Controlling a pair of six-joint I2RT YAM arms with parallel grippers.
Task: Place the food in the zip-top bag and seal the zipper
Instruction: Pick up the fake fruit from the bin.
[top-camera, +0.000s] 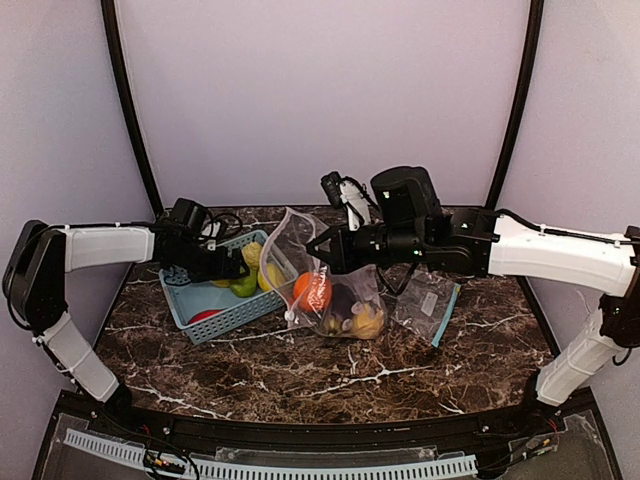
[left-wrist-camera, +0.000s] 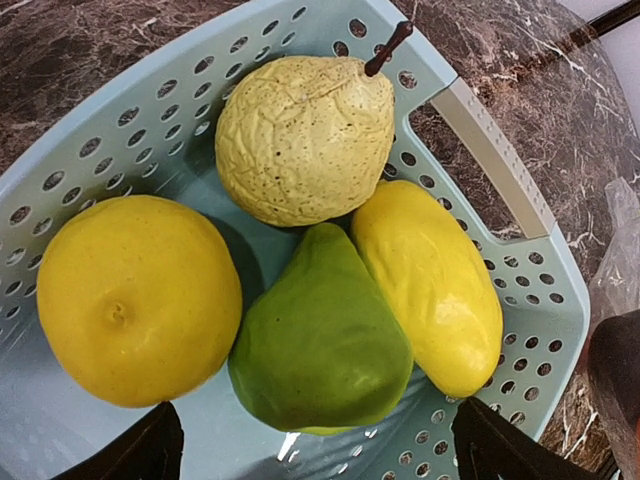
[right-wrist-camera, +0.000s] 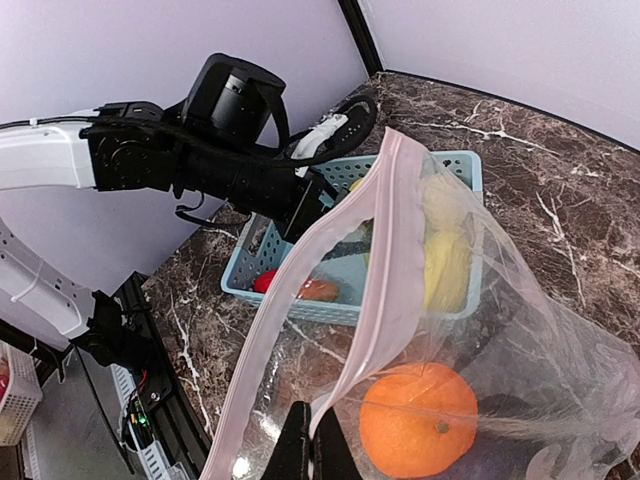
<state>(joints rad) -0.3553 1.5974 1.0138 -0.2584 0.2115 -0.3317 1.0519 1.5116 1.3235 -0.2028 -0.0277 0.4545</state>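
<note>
Pale-blue perforated plastic basket on the dark marble table holds the food not yet bagged. The left gripper hangs right over it, fingers spread wide and, as far as I can tell, touching nothing. Under it, tight together: glossy green pear-shaped fruit in the middle, round yellow lemon on one side, long yellow lemon on the other, and a wrinkled pale-yellow pear w/ brown stem behind. A red piece lies at the basket's other end. The right gripper is pressed together on the pink zipper rim of the clear zip-top bag, holding the mouth up and open toward the basket. An orange, a dark purple eggplant and a yellow piece already lie at the bottom. Step in hand looks like the next pick. The green fruit is the obvious target, centred btwn the fingers. It touches both lemons though, so the fingertips must slide into the seams either side, not land on a neighbour. Best come straight down and close low on the widest part, since it's glossy and tapered and prob squirts out if pinched near the top. Then lift clear of the basket wall before crossing, and release well inside the mouth, not on the rim. The right side should hold the rim high and taut.
</note>
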